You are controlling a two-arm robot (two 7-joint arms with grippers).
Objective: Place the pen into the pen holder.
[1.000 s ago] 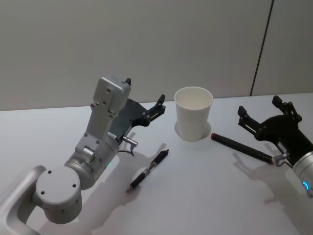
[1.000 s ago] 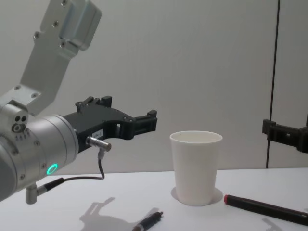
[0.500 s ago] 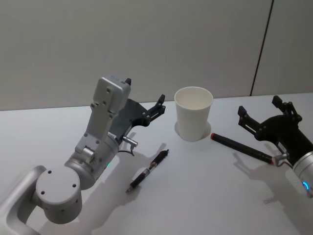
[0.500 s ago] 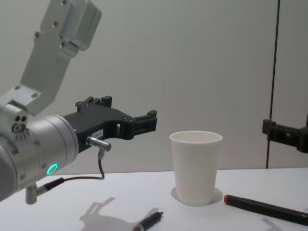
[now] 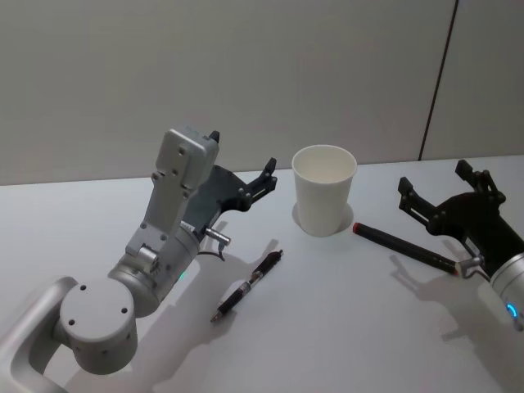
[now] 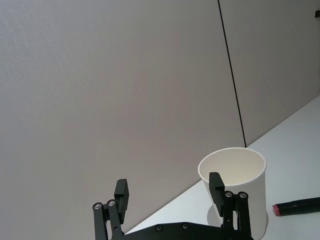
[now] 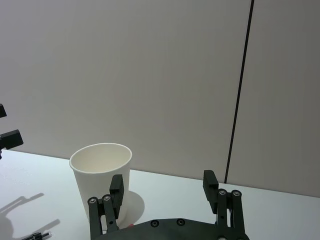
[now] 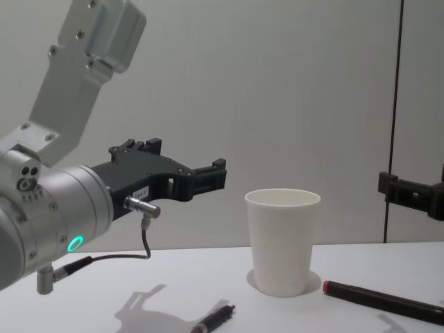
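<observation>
Pen holder (image 5: 324,190): white paper, matt, smooth wall, rolled rim.
Thin pen (image 5: 248,286): dark barrel, glossy, with bright metallic-looking bands.
Thick pen (image 5: 404,248): dark, matt body; red end.
Table (image 5: 327,336): white, smooth, faint sheen.
Left gripper (image 5: 242,152) and right gripper (image 5: 434,176): black, matt, plastic-looking fingers with small bright screw heads.
Left arm housing (image 5: 176,188): silver-grey, satin metal look; a polished metal connector (image 5: 217,237) at the wrist.
Wall (image 6: 100,75): grey, matt, finely grained.
</observation>
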